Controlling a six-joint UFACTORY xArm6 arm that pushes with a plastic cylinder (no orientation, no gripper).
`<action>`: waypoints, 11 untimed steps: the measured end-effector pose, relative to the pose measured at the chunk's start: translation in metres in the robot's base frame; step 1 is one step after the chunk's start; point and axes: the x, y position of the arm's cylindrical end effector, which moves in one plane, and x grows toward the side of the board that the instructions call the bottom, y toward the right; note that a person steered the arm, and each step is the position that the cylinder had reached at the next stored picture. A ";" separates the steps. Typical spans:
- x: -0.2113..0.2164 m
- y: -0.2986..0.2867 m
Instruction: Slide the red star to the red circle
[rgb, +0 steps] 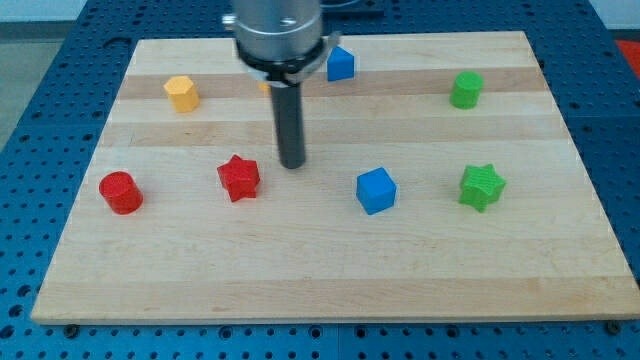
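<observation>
Item: my tip (292, 165), a bare rod without jaws, just right of red plastic star (239, 178). Red plastic circle (120, 192) left of star, open wooden board (300, 270) between them; circle near board's left edge.

The arm enters from the view's top, its silver-grey cylindrical end (278, 35) cut off by the frame edge. Below it a black collar narrows into the straight dark rod (289, 115), which hangs upright. My tip (292, 165) sits low at the tabletop (330, 270), seemingly touching it, though actual contact is hard to judge from this angle.
</observation>
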 end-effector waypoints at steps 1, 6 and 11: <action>0.016 -0.040; 0.075 0.029; 0.051 -0.099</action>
